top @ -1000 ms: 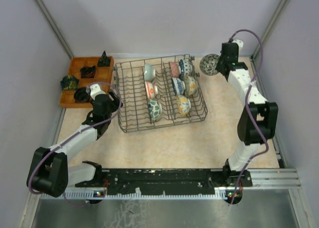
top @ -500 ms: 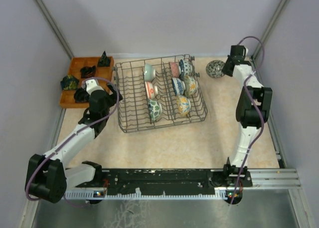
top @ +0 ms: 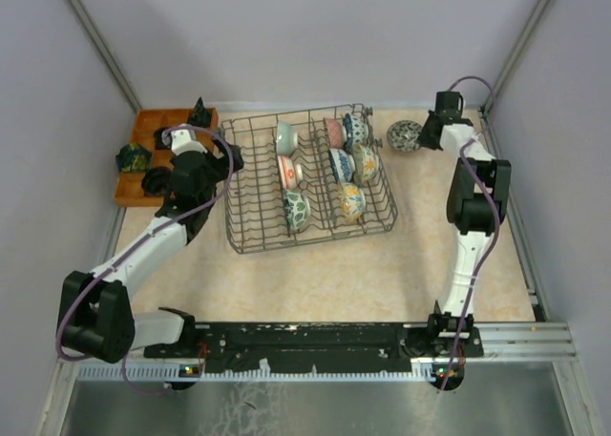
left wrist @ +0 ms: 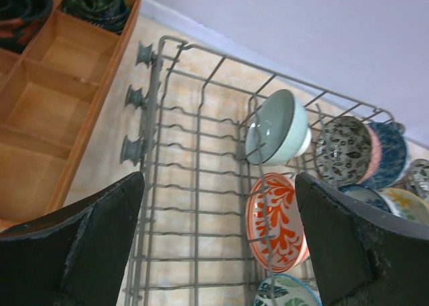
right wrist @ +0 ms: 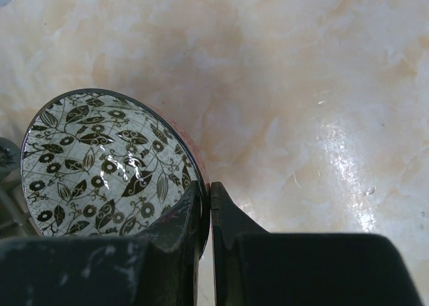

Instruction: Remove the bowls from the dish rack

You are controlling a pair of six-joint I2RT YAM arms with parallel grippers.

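Holding: right pincer clamps rim of leaf-patterned bowl, tilted low over table | left pincer spread wide, empty, over dish rack left side | pale green bowl ahead-right, nearest left arm

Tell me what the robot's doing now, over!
Left gripper open beside the rack. Right gripper shut on a leafy bowl, right of the rack. More bowls inside. Nothing blocking.
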